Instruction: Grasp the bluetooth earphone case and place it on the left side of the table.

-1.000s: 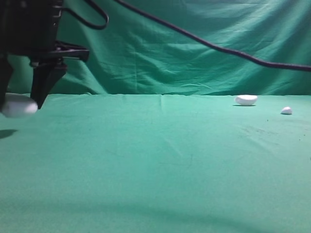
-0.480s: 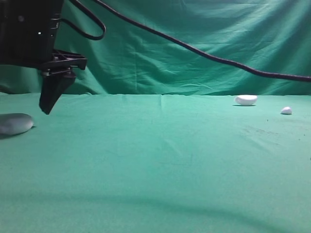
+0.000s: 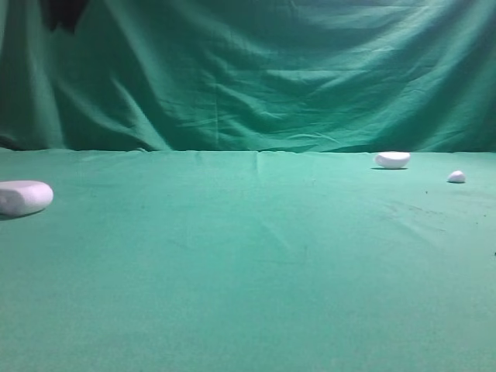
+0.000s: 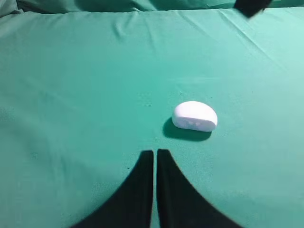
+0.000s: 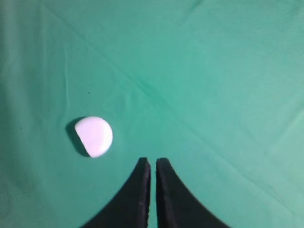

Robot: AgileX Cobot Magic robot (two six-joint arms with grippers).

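The bluetooth earphone case (image 3: 25, 197) lies on its side at the far left edge of the green cloth surface (image 3: 248, 263), free of any hand, so the placing looks done as far as the exterior view shows. In the left wrist view the case (image 4: 194, 115) sits just ahead and a little right of the left hand (image 4: 155, 154), whose two dark fingers are pressed together, narrow, holding nothing. The right hand (image 5: 153, 164) is likewise closed to a slit and empty; the small white half-dome ahead and left of it is the case. In the exterior view a white oval piece and a tiny white pebble-like piece (image 3: 456, 177) rest far right near the backdrop (image 3: 256, 70). Judgement: task essentially complete; nothing visibly left except the arms parking.
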